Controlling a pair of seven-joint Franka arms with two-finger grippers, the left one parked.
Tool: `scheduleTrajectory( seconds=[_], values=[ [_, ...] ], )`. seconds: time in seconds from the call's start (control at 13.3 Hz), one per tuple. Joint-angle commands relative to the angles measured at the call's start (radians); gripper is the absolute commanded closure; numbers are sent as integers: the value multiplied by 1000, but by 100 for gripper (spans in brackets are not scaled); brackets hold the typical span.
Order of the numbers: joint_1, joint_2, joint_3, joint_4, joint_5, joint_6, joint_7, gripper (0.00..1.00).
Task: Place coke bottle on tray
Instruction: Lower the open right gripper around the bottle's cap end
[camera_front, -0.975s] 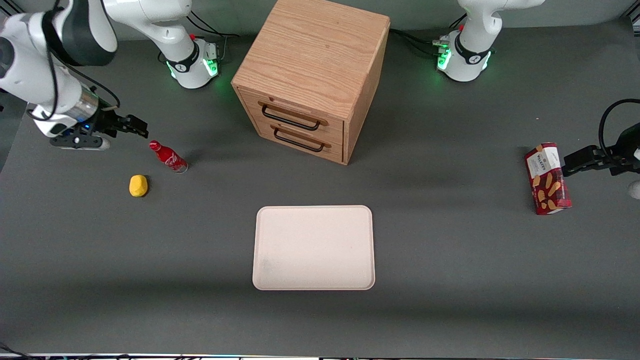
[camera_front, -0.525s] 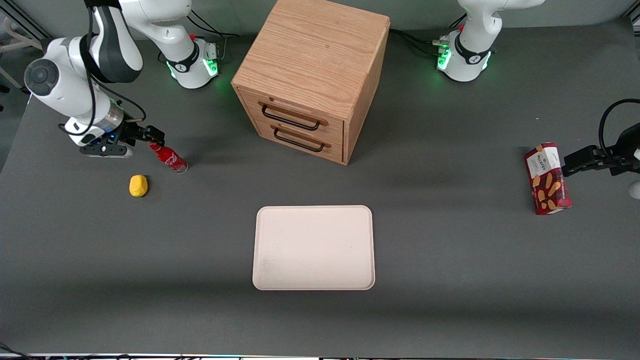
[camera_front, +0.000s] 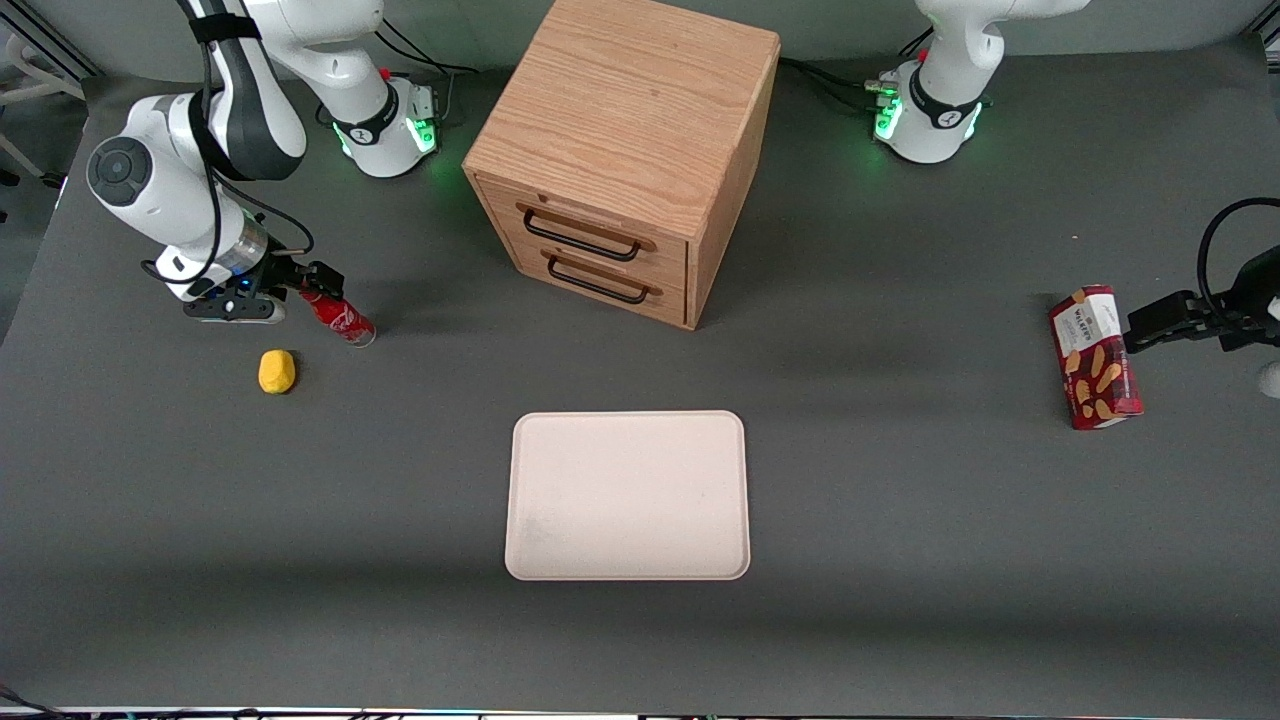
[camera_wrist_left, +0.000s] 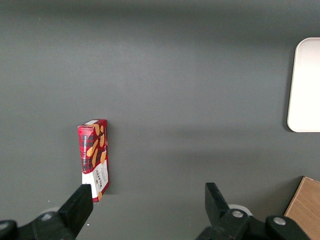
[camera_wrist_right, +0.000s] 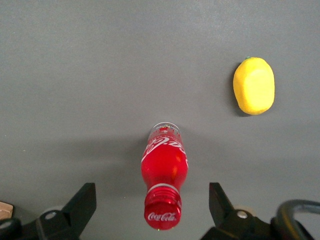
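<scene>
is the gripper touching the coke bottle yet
Apart. The right wrist view shows the gripper open above the upright coke bottle, with grey table visible between each finger and the bottle.

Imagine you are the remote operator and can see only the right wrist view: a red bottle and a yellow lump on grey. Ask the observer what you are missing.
Operator: Where is the tray?
Observer: The tray lies nearer the front camera than the coke bottle, toward the table's middle.
Operator: Anything on it?
Observer: No, it is bare.
Operator: What else is on the table?
Observer: A wooden drawer cabinet stands farther from the front camera than the tray, and a snack box lies toward the parked arm's end.
Operator: Where is my gripper?
Observer: The gripper is open, straddling the bottle's cap.
</scene>
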Motion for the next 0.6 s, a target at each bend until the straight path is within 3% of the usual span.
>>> scheduleTrajectory(
  seconds=[0.0, 0.15, 0.3, 0.53],
  values=[
    [11, 2, -23, -12, -18, 14, 16, 4],
    [11, 0, -23, -15, -18, 14, 13, 20],
    [10, 2, -23, -17, -18, 1, -19, 57],
    [11, 0, -23, -12, -16, -41, -18, 89]
  ],
)
